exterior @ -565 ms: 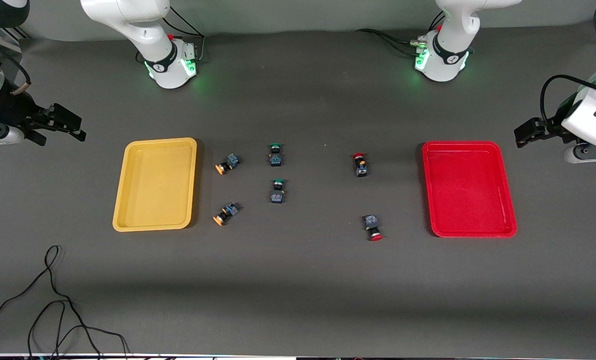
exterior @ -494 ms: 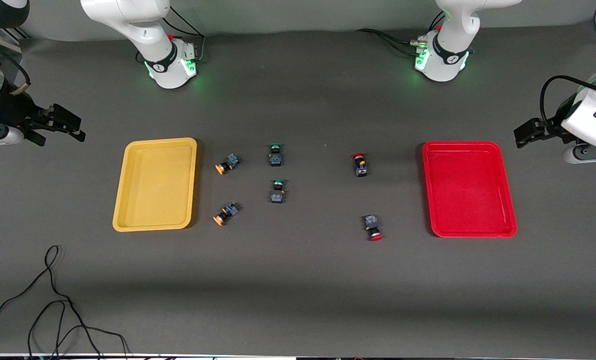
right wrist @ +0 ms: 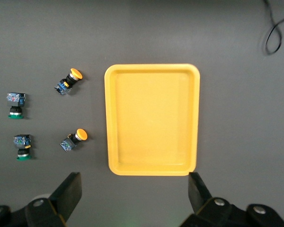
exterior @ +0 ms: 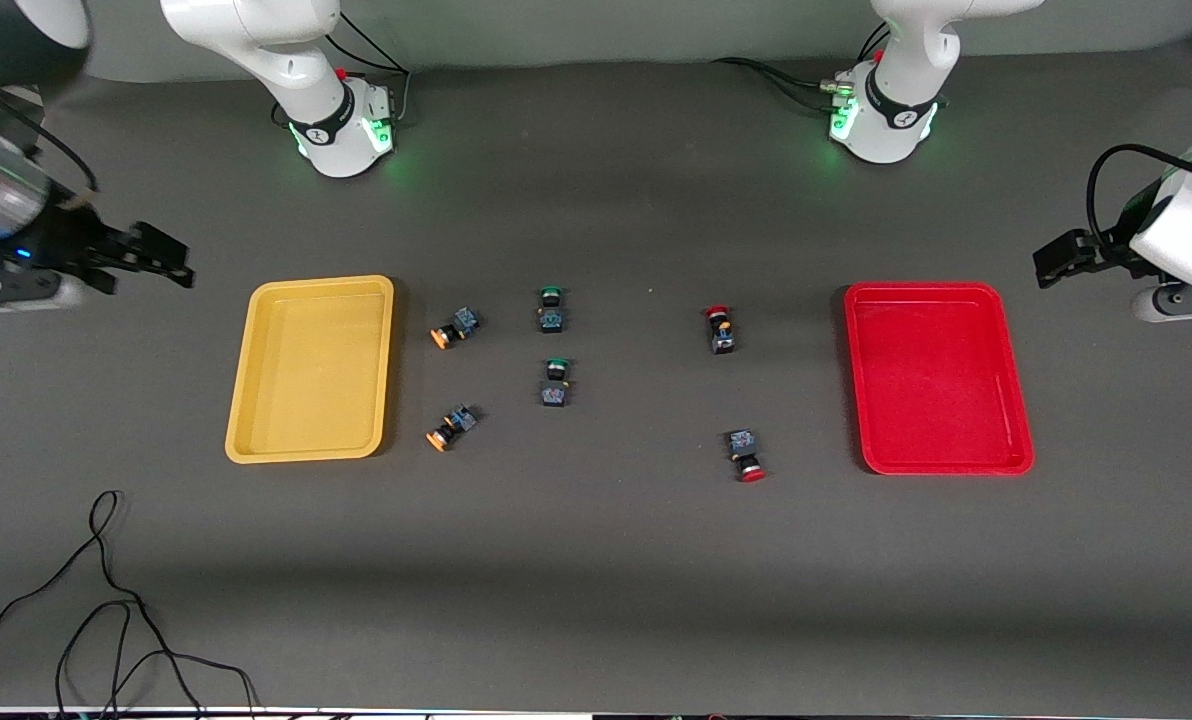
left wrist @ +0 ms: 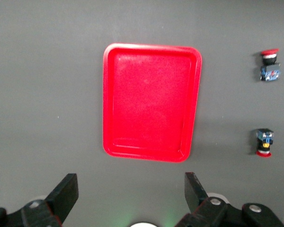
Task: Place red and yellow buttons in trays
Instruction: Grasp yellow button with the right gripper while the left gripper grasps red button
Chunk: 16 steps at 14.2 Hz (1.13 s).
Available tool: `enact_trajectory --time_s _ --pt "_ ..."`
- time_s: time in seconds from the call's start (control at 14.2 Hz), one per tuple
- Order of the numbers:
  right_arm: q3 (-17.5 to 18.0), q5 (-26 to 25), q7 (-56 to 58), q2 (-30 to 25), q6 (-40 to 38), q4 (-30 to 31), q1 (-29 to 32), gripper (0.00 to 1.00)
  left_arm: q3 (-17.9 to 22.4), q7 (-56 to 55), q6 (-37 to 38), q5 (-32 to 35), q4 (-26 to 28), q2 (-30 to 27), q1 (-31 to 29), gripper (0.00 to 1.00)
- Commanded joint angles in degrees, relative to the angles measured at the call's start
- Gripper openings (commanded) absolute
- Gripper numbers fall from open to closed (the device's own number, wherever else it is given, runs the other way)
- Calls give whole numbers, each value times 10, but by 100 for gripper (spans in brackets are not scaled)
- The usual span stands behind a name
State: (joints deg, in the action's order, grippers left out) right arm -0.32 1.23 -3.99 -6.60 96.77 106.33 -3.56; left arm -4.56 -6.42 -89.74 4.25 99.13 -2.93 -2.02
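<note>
Black fingers spread wide and empty on both grippers: right gripper (exterior: 161, 265) at the frame's left edge, left gripper (exterior: 1056, 268) at its right edge. Yellow tray (exterior: 256, 420) and red tray (exterior: 1018, 440) lie bare; red and yellow buttons (exterior: 721, 330) sit between them, mid-frame.

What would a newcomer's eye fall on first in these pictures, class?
Two bright trays: the yellow tray toward the right arm's end of the table, the red tray toward the left arm's end, both without buttons. Between them lie six small buttons on the dark table.
</note>
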Motion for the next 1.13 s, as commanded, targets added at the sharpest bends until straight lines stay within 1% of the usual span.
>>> enact_trajectory --time_s 0.0,0.07,0.21,0.28,0.35,0.49,0.56,0.64,0.71,0.78,0.92,0.99,1.06 --pt "1 -5 -131 -4 69 80 -68 100 -4 3 22 4 -6 9 18 100" --pt "1 -5 -179 -5 104 117 -92 100 -3 4 22 4 -5 16 27 100" --pt "1 -5 -287 1 213 201 -139 100 -4 -3 19 1 -3 38 43 100" --pt "1 -4 -338 19 281 242 -164 100 -4 -5 12 -1 1 52 54 100" --pt "1 -4 -387 51 335 267 -187 100 -4 -27 9 -3 3 66 68 100" --pt "1 -4 -452 121 387 272 -206 100 -4 -91 -8 -19 4 105 107 100" --pt "2 -4 -474 149 420 275 -206 100 -4 -98 -26 -20 5 133 132 100" --pt "7 3 -498 186 452 275 -208 100 -4 -105 -49 -20 5 165 155 100" --pt "20 7 -521 210 476 275 -212 100 -4 -118 -83 -27 5 198 169 100" --pt "23 7 -546 228 489 275 -214 100 -4 -145 -120 -52 14 222 180 100" --pt "24 8 -566 246 494 275 -214 100 -4 -195 -183 -85 37 253 216 100" --pt "26 15 -567 247 495 275 -214 100 -4 -232 -215 -87 50 268 237 100" --pt "29 32 -567 250 495 275 -214 100 -4 -258 -254 -87 67 284 259 100"
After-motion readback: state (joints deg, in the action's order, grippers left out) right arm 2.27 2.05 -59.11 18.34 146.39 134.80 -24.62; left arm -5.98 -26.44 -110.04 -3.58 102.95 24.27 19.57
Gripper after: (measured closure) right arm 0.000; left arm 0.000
